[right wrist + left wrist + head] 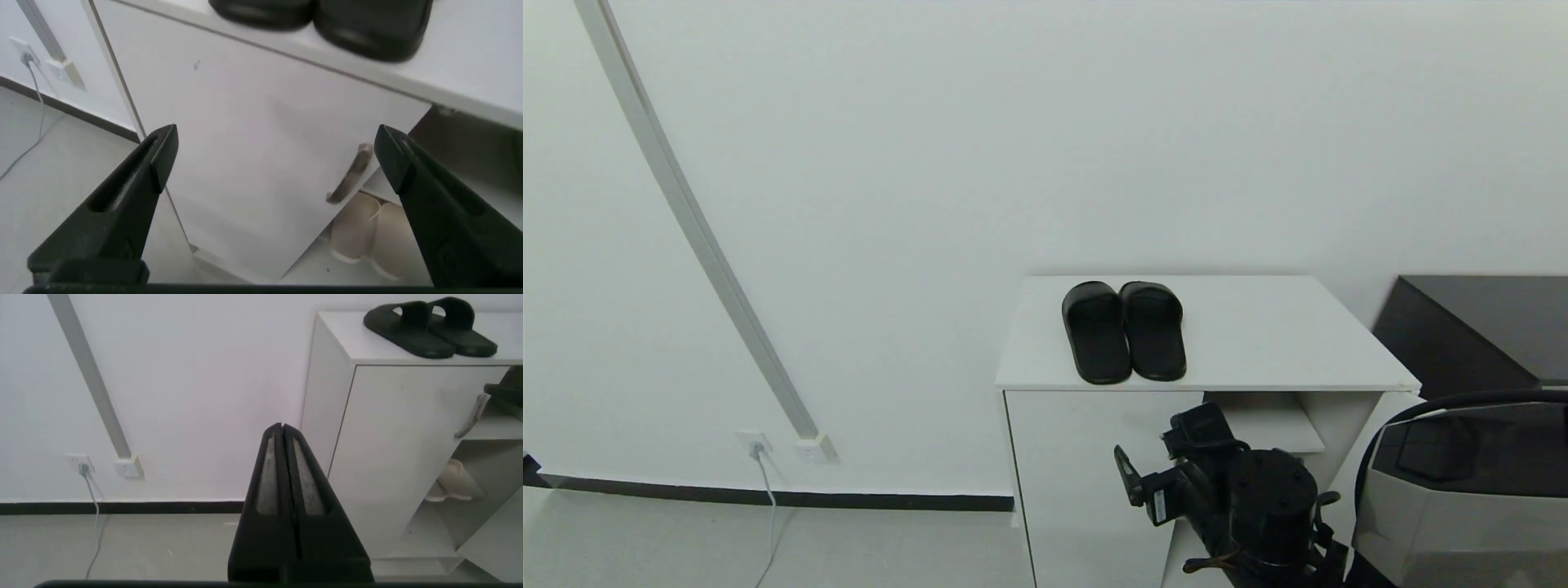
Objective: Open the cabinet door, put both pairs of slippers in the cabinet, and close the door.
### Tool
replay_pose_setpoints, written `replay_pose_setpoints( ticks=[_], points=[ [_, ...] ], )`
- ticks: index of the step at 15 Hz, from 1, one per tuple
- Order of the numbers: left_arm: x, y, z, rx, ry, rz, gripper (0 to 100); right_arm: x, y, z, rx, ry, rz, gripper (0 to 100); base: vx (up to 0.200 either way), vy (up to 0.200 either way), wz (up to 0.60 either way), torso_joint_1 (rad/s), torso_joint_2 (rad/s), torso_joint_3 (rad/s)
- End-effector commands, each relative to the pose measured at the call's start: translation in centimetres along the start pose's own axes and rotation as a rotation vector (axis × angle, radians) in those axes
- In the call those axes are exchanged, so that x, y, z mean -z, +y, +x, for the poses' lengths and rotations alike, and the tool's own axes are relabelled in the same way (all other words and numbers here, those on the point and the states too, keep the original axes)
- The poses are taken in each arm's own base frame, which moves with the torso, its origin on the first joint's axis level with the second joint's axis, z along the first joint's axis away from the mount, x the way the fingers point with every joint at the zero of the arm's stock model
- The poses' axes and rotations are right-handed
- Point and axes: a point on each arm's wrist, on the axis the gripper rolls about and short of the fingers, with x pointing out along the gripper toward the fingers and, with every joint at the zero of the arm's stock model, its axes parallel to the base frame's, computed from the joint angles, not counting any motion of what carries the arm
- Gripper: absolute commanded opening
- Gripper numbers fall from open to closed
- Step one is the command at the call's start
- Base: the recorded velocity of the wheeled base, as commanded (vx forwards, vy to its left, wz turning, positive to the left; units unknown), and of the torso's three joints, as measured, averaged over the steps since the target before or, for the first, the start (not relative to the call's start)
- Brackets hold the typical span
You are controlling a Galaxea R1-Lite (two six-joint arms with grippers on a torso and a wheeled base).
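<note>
On the cabinet top (1258, 327), black pair (1123, 331) is waiting: you are stowing pair 2 | right gripper (275, 139) gaping, left gripper (283, 431) clenched empty | next needs raising, pinching.

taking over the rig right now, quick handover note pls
Left tool: shut, empty, back from the cabinet.
Right tool: open, empty, facing the handle of the shut door.
Black slippers: side by side on the cabinet top.
Light slippers: inside, low down.
Done: the cabinet's right side is open and the light pair is in.
Left: put the black pair inside, close the door.
</note>
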Motion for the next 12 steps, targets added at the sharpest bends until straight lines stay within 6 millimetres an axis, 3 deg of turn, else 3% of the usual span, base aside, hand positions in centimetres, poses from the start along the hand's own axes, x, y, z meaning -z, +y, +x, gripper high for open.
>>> replay_pose_setpoints(
  ticks=[1, 6, 10, 12],
  points=[
    [0.0, 0.0, 0.0, 0.000, 0.001, 0.000, 0, 0.0, 0.0, 0.0, 0.000, 0.000, -0.001, 100, 0.000, 0.000, 0.00, 0.203, -0.43, -0.237],
    [0.0, 0.0, 0.0, 0.001, 0.001, -0.002, 0, -0.1, 0.0, 0.0, -0.019, -0.003, 0.002, 100, 0.000, 0.000, 0.00, 0.176, -0.37, -0.203],
    [0.0, 0.0, 0.0, 0.000, 0.001, -0.002, 0, -0.8, 0.2, 0.6, -0.016, -0.037, -0.015, 100, 0.000, 0.000, 0.00, 0.023, -0.05, -0.026],
    [0.0, 0.0, 0.0, -0.002, 0.001, -0.002, 0, -2.2, 0.2, 1.8, 0.002, -0.078, -0.005, 100, 0.000, 0.000, 0.00, 0.000, 0.00, 0.000]
  ],
)
